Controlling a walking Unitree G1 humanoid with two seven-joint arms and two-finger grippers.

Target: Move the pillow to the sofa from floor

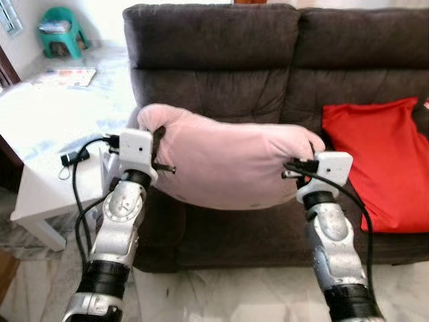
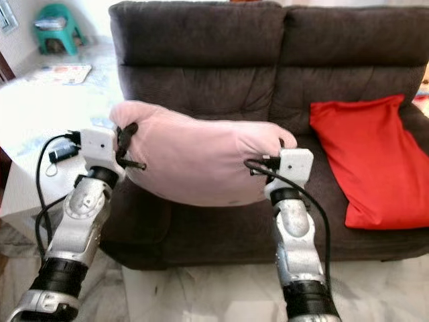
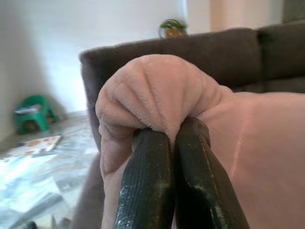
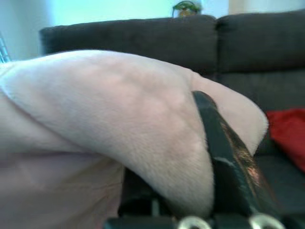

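Both arms are lifting the pink pillow [image 1: 228,161]: left tool [image 1: 159,144] and right tool [image 1: 303,161] are pinching its ends. Next, pushing it far onto the sofa [image 1: 221,40] seat.

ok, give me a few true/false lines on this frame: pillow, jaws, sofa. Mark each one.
1. The pink pillow is held off the floor in front of the sofa. True.
2. One arm alone carries it. False: the left gripper pinches its left corner and the right gripper grips its right end.
3. The left jaws are shut on a bunched fold of fabric. True, seen in the left wrist view.
4. A red pillow lies on the sofa's right side. True.
5. The pink pillow already rests on the seat cushion. False: it hangs between the grippers, sagging in the middle.
6. A green stool stands on the sofa. False: it stands on the floor at far left.
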